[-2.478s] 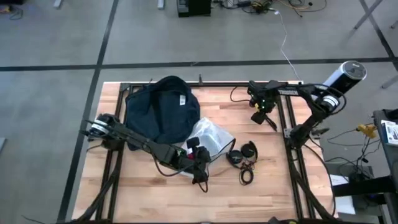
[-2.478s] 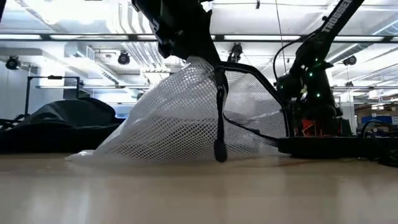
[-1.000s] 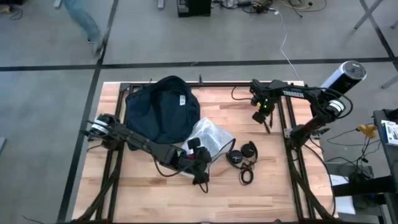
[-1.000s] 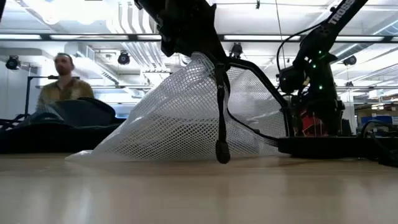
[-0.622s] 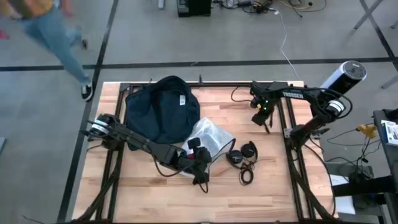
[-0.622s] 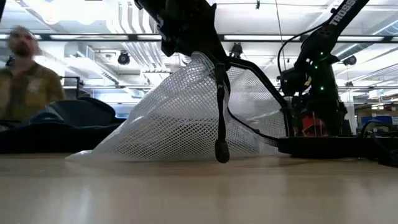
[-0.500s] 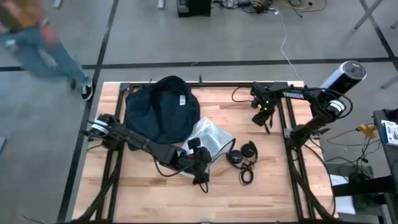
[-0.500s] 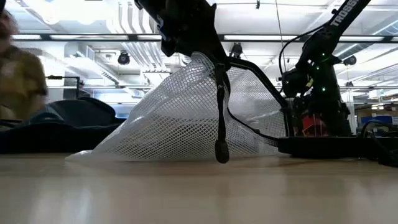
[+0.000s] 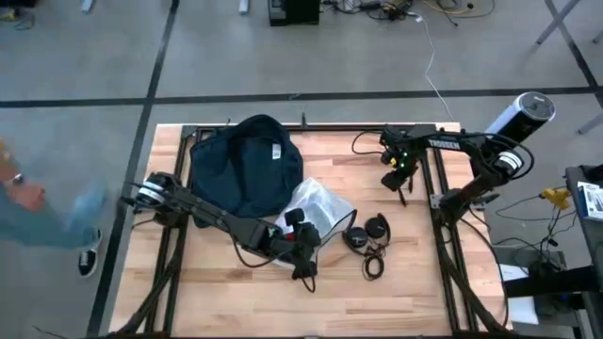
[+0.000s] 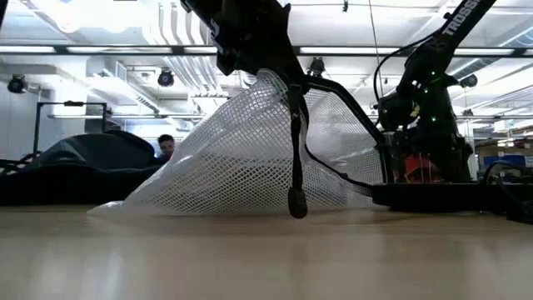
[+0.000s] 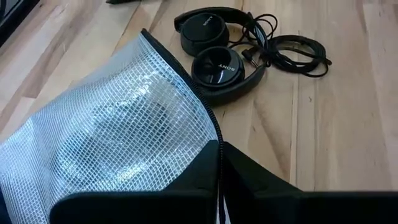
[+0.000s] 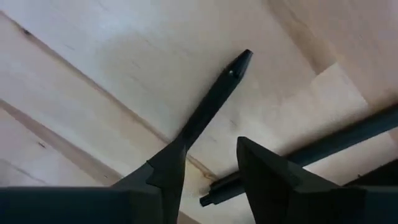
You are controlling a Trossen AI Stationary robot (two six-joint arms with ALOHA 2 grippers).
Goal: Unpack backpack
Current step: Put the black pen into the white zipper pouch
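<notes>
One dark navy floppy fabric backpack lies at the table's back-left, white label up. One silvery mesh flat pouch lies just in front of it; left gripper has its fingers pinched tight on the pouch's zip edge, lifting that side. One pair of black headphones with coiled cable sits just beside the pouch. Right gripper hangs near the back-right frame, fingers slightly apart, holding nothing. One person stands beyond the table.
</notes>
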